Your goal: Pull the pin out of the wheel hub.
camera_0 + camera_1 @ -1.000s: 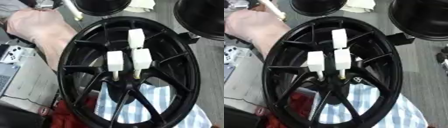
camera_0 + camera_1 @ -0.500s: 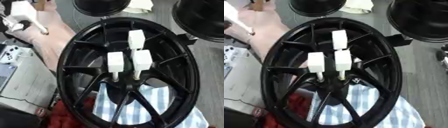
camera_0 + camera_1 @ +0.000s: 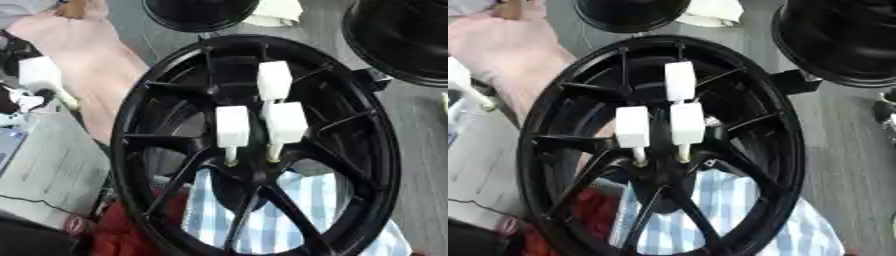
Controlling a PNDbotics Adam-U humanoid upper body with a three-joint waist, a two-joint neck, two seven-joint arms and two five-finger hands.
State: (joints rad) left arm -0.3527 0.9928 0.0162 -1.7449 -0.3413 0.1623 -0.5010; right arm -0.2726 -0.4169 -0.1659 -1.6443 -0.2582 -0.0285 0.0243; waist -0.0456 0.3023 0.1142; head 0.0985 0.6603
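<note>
Lying flat, the black wheel point(image 3: 131, 150) has three white-capped pins point(image 3: 233, 125) at its hub; a pink cloth lies by its left rim.

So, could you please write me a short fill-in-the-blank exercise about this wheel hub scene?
1. The number of white-headed pins standing in the black wheel hub is ____.
2. The checked cloth seen through the spokes is blue and ____.
3. A pink cloth lies at the hub's ____ side.

Missing words: three; white; left
</note>
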